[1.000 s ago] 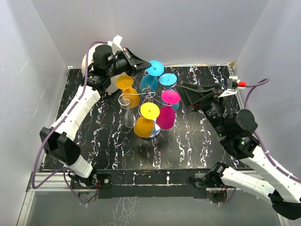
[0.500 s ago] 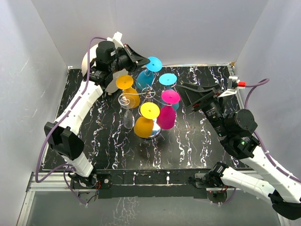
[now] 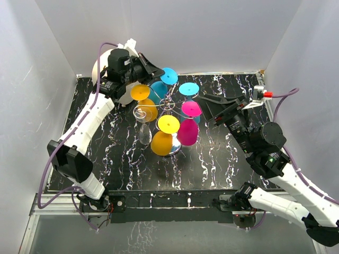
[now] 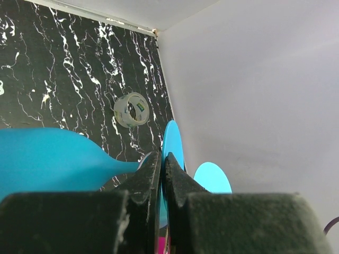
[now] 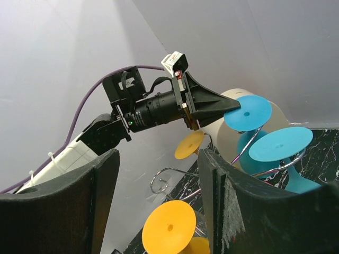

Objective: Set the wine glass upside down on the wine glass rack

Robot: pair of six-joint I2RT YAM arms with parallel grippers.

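**While left claw (image 3: 157, 71) pinches wine glass (image 3: 158, 90), right claw (image 3: 208, 106) stands empty**

Left arm arches high over the worktop's (image 3: 222, 153) rear-left. The glass is gripped by its foot, bowl tilted downward at the wine glass rack's (image 3: 140, 112) rear. Right arm raised, jaws wide apart, facing rack.

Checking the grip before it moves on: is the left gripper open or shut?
Shut: the left gripper has its fingers pinching the foot of the blue glass edge-on.
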